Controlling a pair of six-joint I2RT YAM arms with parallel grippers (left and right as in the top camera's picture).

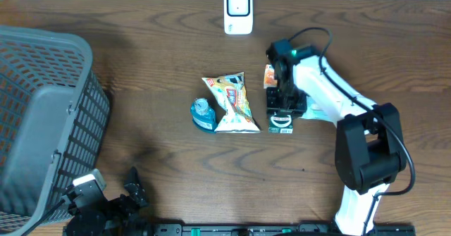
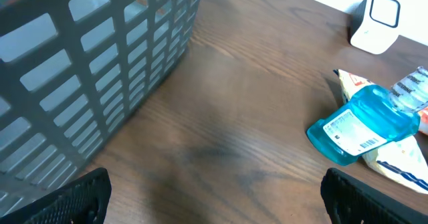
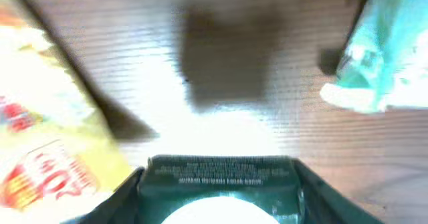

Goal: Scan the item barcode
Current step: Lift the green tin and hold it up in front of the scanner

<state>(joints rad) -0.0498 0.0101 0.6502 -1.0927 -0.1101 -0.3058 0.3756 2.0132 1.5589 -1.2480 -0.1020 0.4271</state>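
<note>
Dark green box (image 1: 282,122) is held just above the bench (image 1: 169,60) right of centre, just beside the snack bag (image 1: 232,102), with a teal packet (image 3: 374,57) near its other side. Right hand (image 1: 284,103) is over the box and grasping it: the wrist view, though blurred, shows a finger against each flank. A barcode is discernible on the box's near face. Scanner (image 1: 238,10) stands at the far edge of the bench, well apart. Recommendation: confirm a square, firm hold before lifting further straight up clear of the bag. Then turn the box until its coded face meets the scanner window, and hold it steady there. Left hand (image 2: 214,187) rests released near the basket (image 1: 42,109), uninvolved.
</note>
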